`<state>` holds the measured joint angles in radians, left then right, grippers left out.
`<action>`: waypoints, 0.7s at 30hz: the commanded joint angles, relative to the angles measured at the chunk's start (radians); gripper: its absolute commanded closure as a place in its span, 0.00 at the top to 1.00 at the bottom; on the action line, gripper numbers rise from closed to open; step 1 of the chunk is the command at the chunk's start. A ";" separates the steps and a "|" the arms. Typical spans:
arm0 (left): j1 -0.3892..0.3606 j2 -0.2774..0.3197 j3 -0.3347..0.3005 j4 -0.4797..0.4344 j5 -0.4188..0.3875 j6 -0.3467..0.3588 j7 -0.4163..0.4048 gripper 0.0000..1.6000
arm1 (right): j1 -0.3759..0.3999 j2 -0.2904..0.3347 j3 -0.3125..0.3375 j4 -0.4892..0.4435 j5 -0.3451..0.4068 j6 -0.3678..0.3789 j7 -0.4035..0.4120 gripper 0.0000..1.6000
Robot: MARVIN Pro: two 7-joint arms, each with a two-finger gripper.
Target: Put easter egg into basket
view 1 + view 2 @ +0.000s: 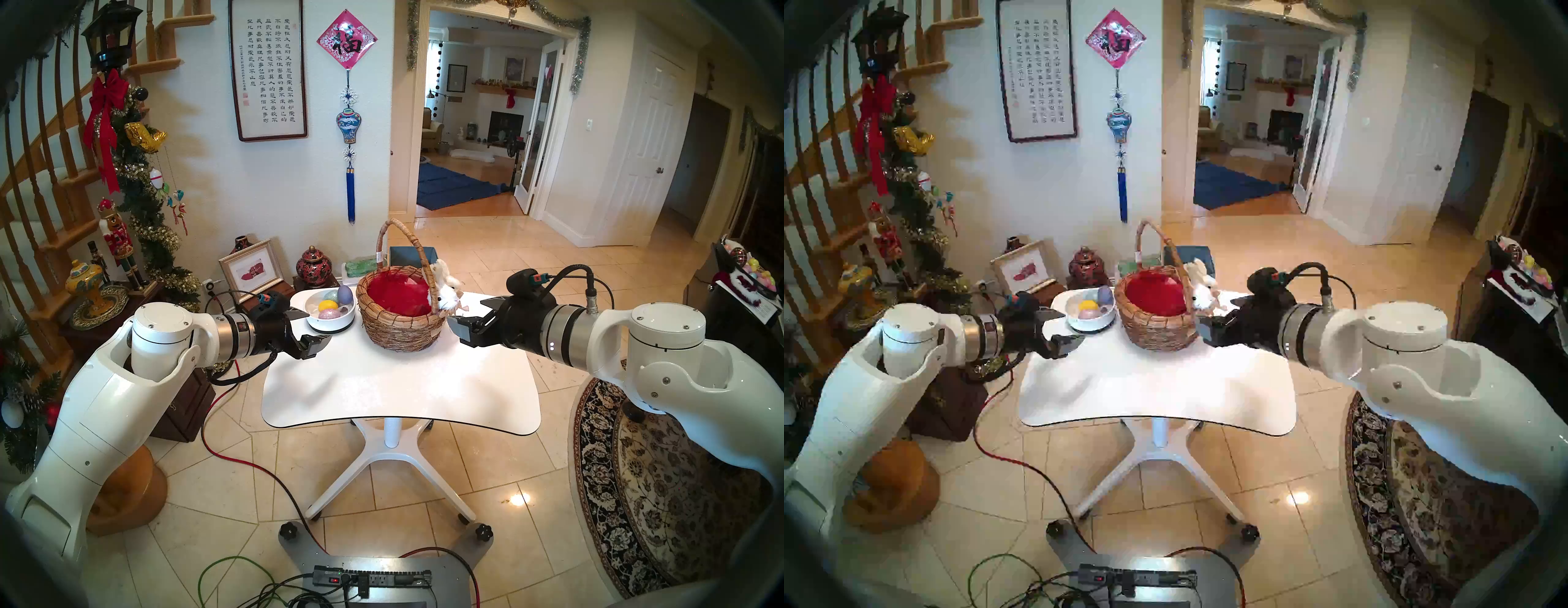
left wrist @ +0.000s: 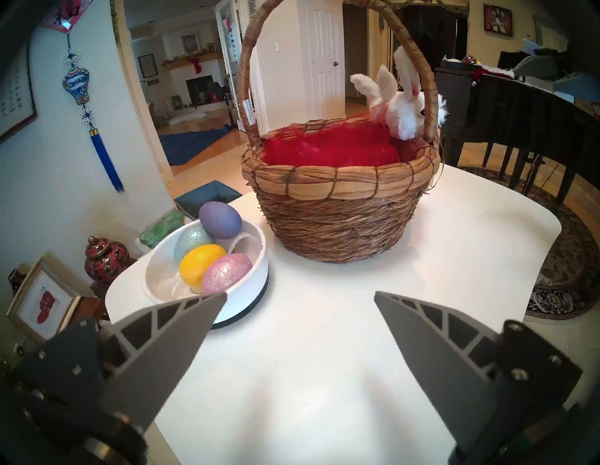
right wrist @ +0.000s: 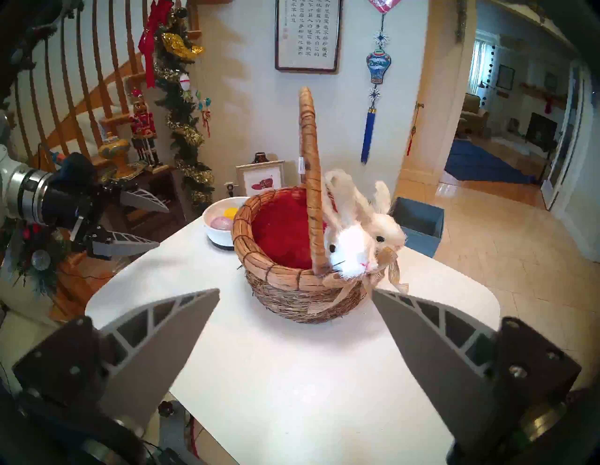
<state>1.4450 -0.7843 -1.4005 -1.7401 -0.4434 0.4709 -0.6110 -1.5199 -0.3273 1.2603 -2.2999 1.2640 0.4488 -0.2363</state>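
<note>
The basket stands upright near the far edge of the table, a round brown wicker one with a tall arched handle and red lining, nothing in it. A white plush bunny sits on its rim at the handle's foot. Just beside it on the left, four eggs lie in a white bowl: purple egg, teal glitter egg, yellow egg, pink glitter egg.

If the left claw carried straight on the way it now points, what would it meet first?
Probably the wall of the wicker basket; depth is unclear, so it might graze the tabletop first.
</note>
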 commanded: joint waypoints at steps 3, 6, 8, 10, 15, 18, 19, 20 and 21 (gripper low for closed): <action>-0.010 0.001 -0.005 -0.003 -0.001 -0.001 0.000 1.00 | 0.011 0.005 0.009 -0.001 0.000 0.002 0.004 1.00; -0.010 0.001 -0.005 -0.003 -0.001 -0.001 0.000 1.00 | 0.011 0.005 0.009 -0.001 0.000 0.002 0.004 1.00; -0.010 0.001 -0.005 -0.003 -0.001 -0.001 0.000 1.00 | 0.011 0.005 0.009 -0.001 0.000 0.002 0.004 1.00; -0.010 0.001 -0.005 -0.003 -0.001 -0.001 0.000 1.00 | 0.011 0.005 0.009 -0.001 0.000 0.002 0.004 1.00; -0.010 0.001 -0.005 -0.003 -0.001 -0.001 0.000 1.00 | 0.011 0.006 0.009 -0.001 0.001 0.002 0.004 1.00; -0.010 0.001 -0.005 -0.003 -0.001 -0.001 0.000 1.00 | 0.011 0.006 0.009 -0.001 0.001 0.002 0.004 1.00; -0.013 0.001 -0.003 -0.002 0.000 0.000 -0.002 1.00 | 0.011 0.006 0.009 -0.001 0.001 0.002 0.004 1.00; -0.017 0.000 0.000 -0.001 0.001 0.001 -0.002 1.00 | 0.011 0.006 0.009 -0.001 0.001 0.002 0.004 1.00; -0.022 -0.001 0.003 0.001 0.000 0.005 -0.006 1.00 | 0.011 0.006 0.009 -0.001 0.001 0.002 0.004 1.00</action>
<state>1.4449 -0.7843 -1.4005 -1.7401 -0.4433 0.4709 -0.6110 -1.5197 -0.3235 1.2603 -2.2999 1.2653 0.4489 -0.2344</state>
